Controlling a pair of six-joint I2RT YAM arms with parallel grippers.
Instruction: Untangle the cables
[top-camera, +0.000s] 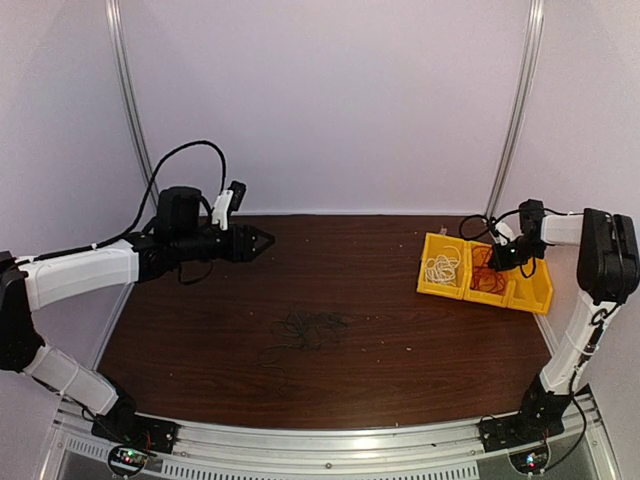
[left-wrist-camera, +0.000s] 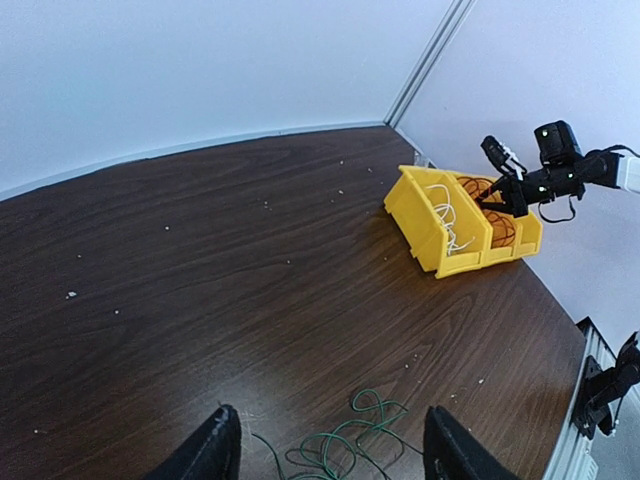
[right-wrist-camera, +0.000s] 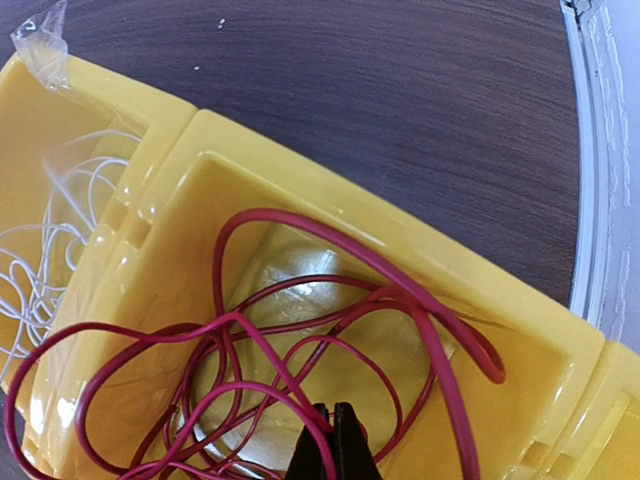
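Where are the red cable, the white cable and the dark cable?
red cable (right-wrist-camera: 345, 247): right wrist view, upper loop.
white cable (top-camera: 441, 268): top view, coil's middle.
dark cable (top-camera: 312, 328): top view, tangle's middle.

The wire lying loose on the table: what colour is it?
The wire is green, clearest in the left wrist view.

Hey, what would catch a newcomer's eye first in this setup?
The bright yellow bins at the right edge of the table, one holding a white cable, the next a red cable with the shut right gripper at its loops. Then the dark cable tangle lying loose mid-table, with the open left gripper hovering beyond it and slightly left.
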